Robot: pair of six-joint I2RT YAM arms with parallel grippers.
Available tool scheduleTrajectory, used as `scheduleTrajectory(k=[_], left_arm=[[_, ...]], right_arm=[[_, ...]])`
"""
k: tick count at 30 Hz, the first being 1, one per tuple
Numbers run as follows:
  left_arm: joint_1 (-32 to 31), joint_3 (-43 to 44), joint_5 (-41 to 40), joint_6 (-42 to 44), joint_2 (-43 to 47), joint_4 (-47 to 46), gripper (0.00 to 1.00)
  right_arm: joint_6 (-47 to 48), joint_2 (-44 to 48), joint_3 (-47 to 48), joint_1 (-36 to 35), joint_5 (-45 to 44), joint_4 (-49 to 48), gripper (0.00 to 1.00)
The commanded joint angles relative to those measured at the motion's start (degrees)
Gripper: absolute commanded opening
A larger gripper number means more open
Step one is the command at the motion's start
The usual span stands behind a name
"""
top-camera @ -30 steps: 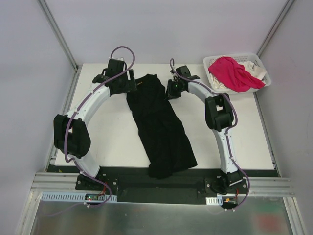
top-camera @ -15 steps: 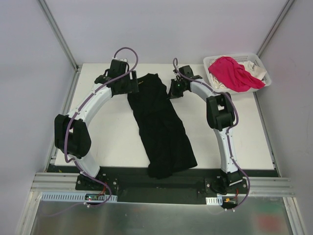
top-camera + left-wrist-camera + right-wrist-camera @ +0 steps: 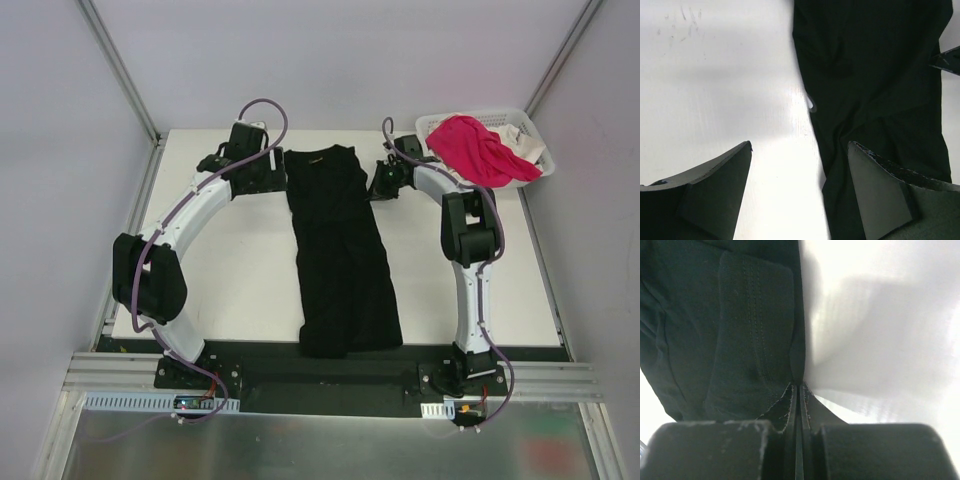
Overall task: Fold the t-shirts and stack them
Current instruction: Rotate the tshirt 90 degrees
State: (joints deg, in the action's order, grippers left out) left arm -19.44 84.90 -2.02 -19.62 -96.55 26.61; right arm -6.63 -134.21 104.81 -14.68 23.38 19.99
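The black t-shirt (image 3: 340,250) lies lengthwise down the middle of the table, collar at the far end, hem at the near edge. No print shows on it. My left gripper (image 3: 276,180) is open at its far-left edge. In the left wrist view the gripper (image 3: 800,150) has one finger (image 3: 885,195) over the black cloth (image 3: 875,75) and the other over bare table. My right gripper (image 3: 377,186) is shut on the shirt's far-right edge. The right wrist view shows its fingers (image 3: 796,386) pinched on the cloth (image 3: 730,315). The pink t-shirt (image 3: 480,150) and the white one (image 3: 527,143) lie in the basket.
The white lattice basket (image 3: 505,118) stands at the table's far right corner, just right of my right arm. The white table (image 3: 220,270) has walls on its left, far and right sides. The shirt's hem hangs over the black rail at the near edge.
My right gripper has moved right. The shirt's far end has been drawn right, so the shirt now lies straighter and flatter.
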Motion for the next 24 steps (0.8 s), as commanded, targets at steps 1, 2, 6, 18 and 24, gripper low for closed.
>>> scheduleTrajectory(k=[1, 2, 6, 18, 24], left_arm=[[-0.9, 0.6, -0.9, 1.7, 1.7, 0.9, 0.77], [-1.0, 0.7, -1.1, 1.7, 1.7, 0.9, 0.77], [-1.3, 0.6, -1.1, 1.8, 1.9, 1.2, 0.77], [-4.1, 1.8, 0.4, 5.2, 0.4, 1.3, 0.77], [-7.7, 0.1, -0.6, 7.0, 2.4, 1.3, 0.78]], right_arm=[[1.5, 2.6, -2.0, 2.7, -5.4, 4.1, 0.01], [1.4, 2.7, -2.2, 3.6, -5.6, 4.3, 0.01], [1.0, 3.8, -4.5, 5.5, -6.0, 4.3, 0.01], [1.5, 8.0, -7.0, 6.0, -5.0, 2.6, 0.41], [2.3, 20.6, -12.2, 6.0, -5.3, 2.3, 0.43]])
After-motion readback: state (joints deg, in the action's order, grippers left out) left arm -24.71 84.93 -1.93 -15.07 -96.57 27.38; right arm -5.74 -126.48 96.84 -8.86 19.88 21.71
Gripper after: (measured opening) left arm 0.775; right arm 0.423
